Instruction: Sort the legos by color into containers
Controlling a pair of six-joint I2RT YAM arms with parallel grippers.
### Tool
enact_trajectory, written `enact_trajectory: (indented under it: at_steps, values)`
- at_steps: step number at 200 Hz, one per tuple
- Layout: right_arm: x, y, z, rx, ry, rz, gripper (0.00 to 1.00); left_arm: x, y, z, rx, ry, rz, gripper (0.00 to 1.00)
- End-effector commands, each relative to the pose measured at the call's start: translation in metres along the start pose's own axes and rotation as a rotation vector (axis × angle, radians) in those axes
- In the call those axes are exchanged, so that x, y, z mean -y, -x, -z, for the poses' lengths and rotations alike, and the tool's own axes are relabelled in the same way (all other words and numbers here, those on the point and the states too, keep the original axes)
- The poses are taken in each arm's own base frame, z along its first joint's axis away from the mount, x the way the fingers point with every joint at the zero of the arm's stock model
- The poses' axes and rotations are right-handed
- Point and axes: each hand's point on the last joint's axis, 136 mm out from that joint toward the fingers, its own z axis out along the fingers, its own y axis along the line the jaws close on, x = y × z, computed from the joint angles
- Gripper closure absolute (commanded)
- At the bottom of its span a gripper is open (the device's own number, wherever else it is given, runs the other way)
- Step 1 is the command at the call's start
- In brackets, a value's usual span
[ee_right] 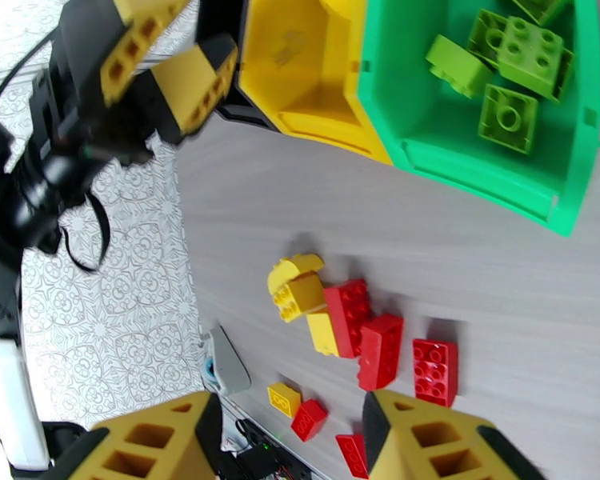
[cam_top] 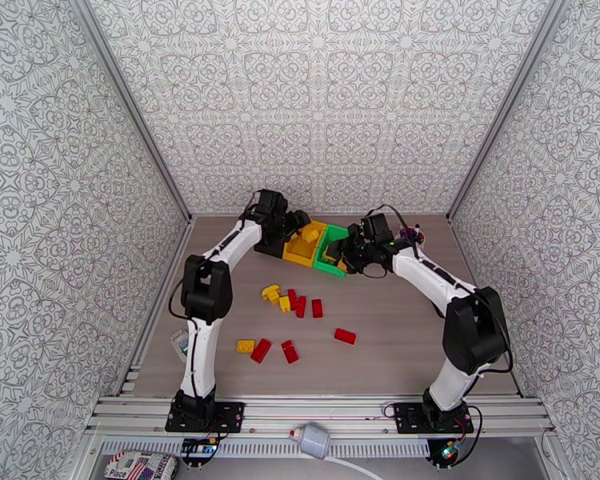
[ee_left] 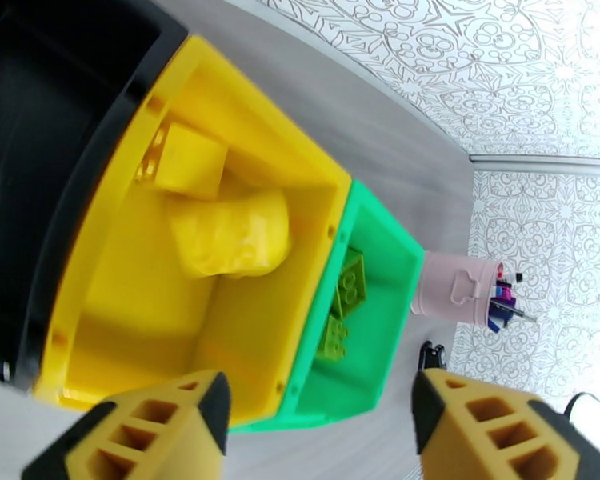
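yellow legos (ee_left: 190, 160) in yellow bin (ee_left: 252, 346) beyond parted left jaws

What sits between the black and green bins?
A yellow rectangular plastic bin, touching the black plastic bin and green plastic bin, per the left wrist view.

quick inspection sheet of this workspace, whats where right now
surface: grey wood-grain table
job's things: black bin; yellow bin holding yellow bricks; green bin holding green bricks; red and yellow bricks loose on the table
clutter: pink cup of pens beside the green bin; small white device at the left edge
grippers: left gripper open over the yellow bin; right gripper open
cables: black leads along the arms
surroundings: patterned walls, aluminium frame
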Motion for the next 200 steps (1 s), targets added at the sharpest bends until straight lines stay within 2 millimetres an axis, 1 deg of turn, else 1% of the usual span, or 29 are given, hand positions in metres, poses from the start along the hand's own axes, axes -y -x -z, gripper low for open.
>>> enact_trajectory:
  at_steps: [1, 20, 25, 28, 36, 38, 41, 58, 71, 76, 106, 129, 168, 184, 200]
  values:
    - [0.000, -0.003, 0.012, 0.003, -0.039, 0.030, 0.48, 0.025, 0.003, 0.016, 0.006, -0.024, -0.040, 0.28]
    - [0.011, -0.008, 0.013, -0.004, -0.078, 0.025, 0.49, 0.029, -0.007, 0.028, 0.007, 0.019, -0.088, 0.26]
    - [0.014, -0.010, 0.014, -0.004, -0.086, 0.026, 0.49, 0.024, -0.011, 0.026, -0.001, 0.044, -0.094, 0.26]
    - [0.015, -0.011, 0.015, -0.005, -0.091, 0.027, 0.49, 0.031, -0.012, 0.036, 0.011, 0.046, -0.108, 0.25]
    - [0.019, -0.014, 0.016, -0.006, -0.105, 0.028, 0.49, 0.034, -0.017, 0.046, 0.019, 0.069, -0.135, 0.25]
    - [0.020, -0.015, 0.016, -0.006, -0.108, 0.029, 0.49, 0.026, -0.023, 0.044, 0.006, 0.092, -0.132, 0.24]
    - [0.021, -0.016, 0.017, -0.006, -0.113, 0.030, 0.49, 0.022, -0.026, 0.046, 0.004, 0.111, -0.136, 0.24]
    - [0.027, -0.023, 0.022, -0.004, -0.138, 0.039, 0.49, 0.015, -0.042, 0.065, 0.012, 0.196, -0.176, 0.22]
    - [0.030, -0.030, 0.025, -0.006, -0.157, 0.049, 0.49, 0.005, -0.058, 0.081, 0.010, 0.258, -0.192, 0.20]
    - [0.031, -0.033, 0.026, -0.006, -0.163, 0.054, 0.49, -0.001, -0.061, 0.088, 0.027, 0.294, -0.201, 0.19]
    - [0.034, -0.053, 0.030, -0.016, -0.205, 0.091, 0.49, -0.032, -0.097, 0.126, 0.039, 0.432, -0.213, 0.14]
    - [0.035, -0.070, 0.030, -0.029, -0.235, 0.123, 0.47, -0.059, -0.125, 0.151, 0.039, 0.501, -0.184, 0.11]
    - [0.030, -0.099, 0.024, -0.056, -0.268, 0.187, 0.44, -0.104, -0.164, 0.191, 0.051, 0.595, -0.113, 0.08]
    - [0.026, -0.109, 0.023, -0.063, -0.273, 0.210, 0.43, -0.118, -0.178, 0.204, 0.049, 0.624, -0.076, 0.07]
    - [0.024, -0.117, 0.022, -0.066, -0.280, 0.229, 0.42, -0.134, -0.192, 0.212, 0.044, 0.646, -0.027, 0.07]
